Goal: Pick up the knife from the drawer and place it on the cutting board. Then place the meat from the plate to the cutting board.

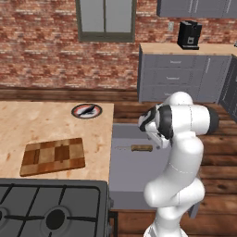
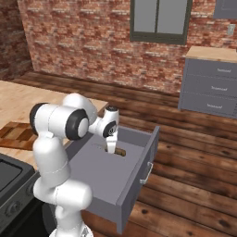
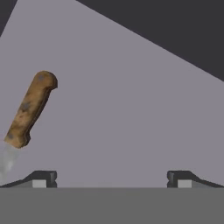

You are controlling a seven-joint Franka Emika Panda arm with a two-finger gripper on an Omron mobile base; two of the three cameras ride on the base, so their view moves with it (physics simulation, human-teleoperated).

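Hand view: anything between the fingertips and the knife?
Nothing. In the hand view only bare grey drawer floor lies between the open gripper and the knife, which sits off to the left, untouched.

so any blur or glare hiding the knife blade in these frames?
Hand view: brown wooden-handled knife sharp at the handle, its grey blade fading into the grey drawer floor; no glare. Left base view: knife small, blade barely visible. Right base view: partly behind the gripper.

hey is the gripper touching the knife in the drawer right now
Apart. The hand view shows the open gripper with bare drawer floor between it and the knife.
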